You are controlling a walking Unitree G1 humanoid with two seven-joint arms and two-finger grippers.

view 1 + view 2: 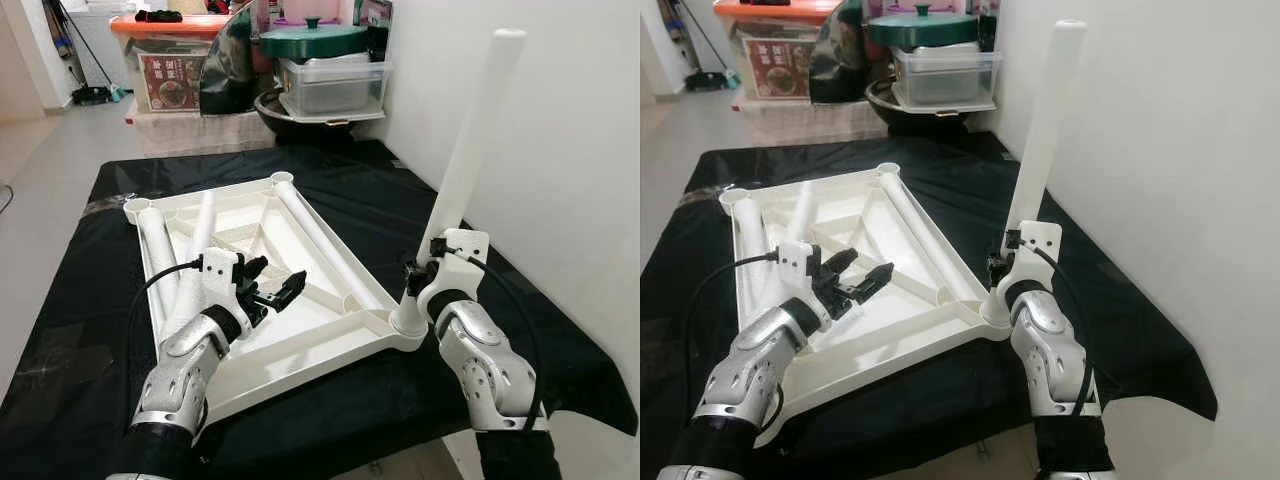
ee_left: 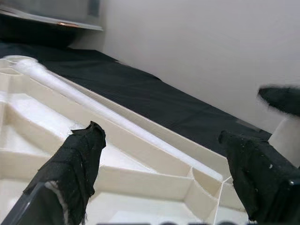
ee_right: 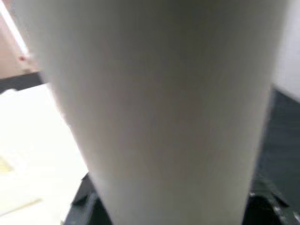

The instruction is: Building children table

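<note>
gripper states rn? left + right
Left gripper: open, empty, over the upturned tabletop.
Right gripper: shut on the upright table leg.

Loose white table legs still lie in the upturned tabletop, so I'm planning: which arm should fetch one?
Left. The left gripper hovers open over the white plastic tabletop beside the loose white legs; the right gripper holds the upright white leg.

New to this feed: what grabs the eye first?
The tall white table leg standing nearly upright, slightly tilted, at the near right corner socket of the upside-down white tabletop, with the right gripper clamped low on it. Next, the left gripper hovering over the tabletop's ribbed underside, jaws open, with more loose legs lying in the tray on the black cloth.
</note>
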